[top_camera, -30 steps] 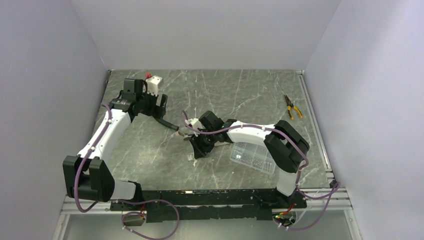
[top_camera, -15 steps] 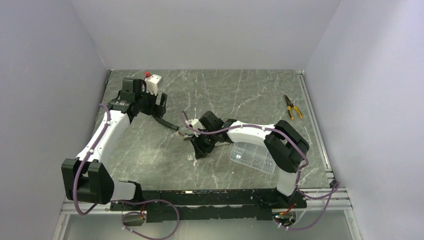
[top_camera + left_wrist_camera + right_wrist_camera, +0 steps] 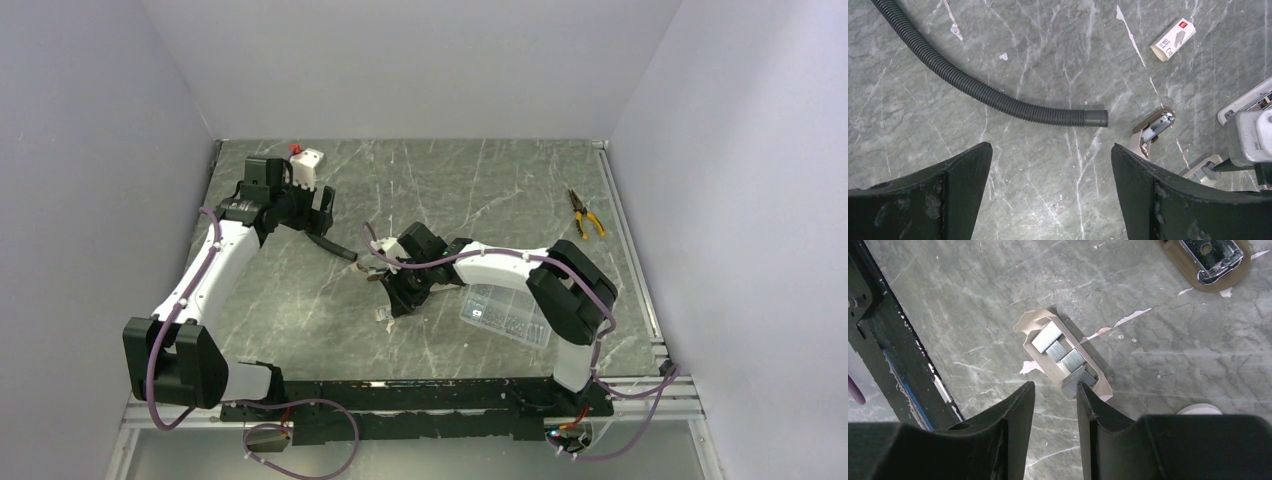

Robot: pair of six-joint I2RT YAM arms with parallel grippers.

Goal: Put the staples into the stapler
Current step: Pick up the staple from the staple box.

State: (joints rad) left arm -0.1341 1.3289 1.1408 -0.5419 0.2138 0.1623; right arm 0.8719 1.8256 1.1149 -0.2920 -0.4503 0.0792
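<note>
Right claw (image 3: 1055, 386), narrowly apart, points down over the staples (image 3: 1048, 337); left claw (image 3: 1050, 149) gapes wide.

A robot lab bench, no question: a test cell. Plain pale lilac-grey panel walls (image 3: 400, 60) box in the grey-green marble-patterned table (image 3: 480, 190) on three sides. Along its near edge runs a bare aluminium rail frame (image 3: 640, 385), and on it sit a white-and-black left robot arm (image 3: 215, 265) and its white-and-black right twin (image 3: 500, 262), with loose purple cables (image 3: 335, 425) looping off the bases. Bench clutter too: yellow-handled pliers (image 3: 585, 213) near the far right corner, a clear plastic compartment box of metal bits (image 3: 505, 315) by the right arm, and a black ribbed hose (image 3: 998, 95) lying across the surface.
</note>
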